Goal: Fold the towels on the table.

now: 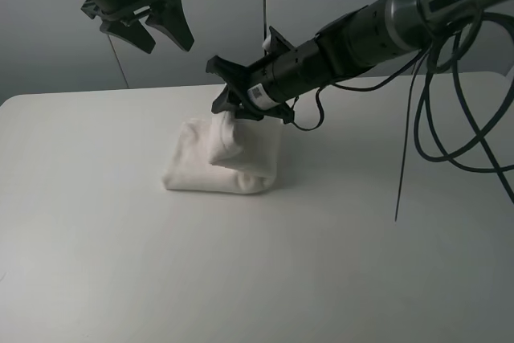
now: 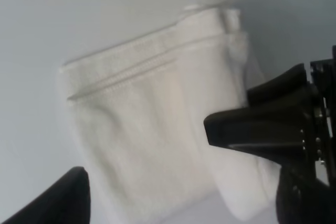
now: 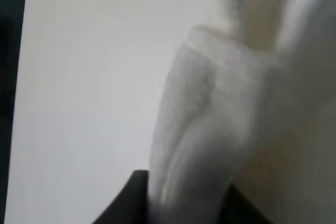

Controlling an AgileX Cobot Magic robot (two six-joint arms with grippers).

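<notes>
Towel (image 1: 210, 168): folded pile, mid table (image 1: 120, 271); one flap raised.
R gripper (image 1: 229, 112): pinching that flap, cloth hangs straight below fingertips.
L gripper (image 1: 159, 35): spread wide, empty, high over towel's far-left side.
Nearer arm: R.

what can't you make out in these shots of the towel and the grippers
- exterior high: raised corner of the towel, hidden inside the right gripper.
- right wrist: the towel's texture, blurred from closeness; the gripper's fingertips, cut off by the frame edge.
- left wrist: one side of the towel, covered by the right gripper.
</notes>
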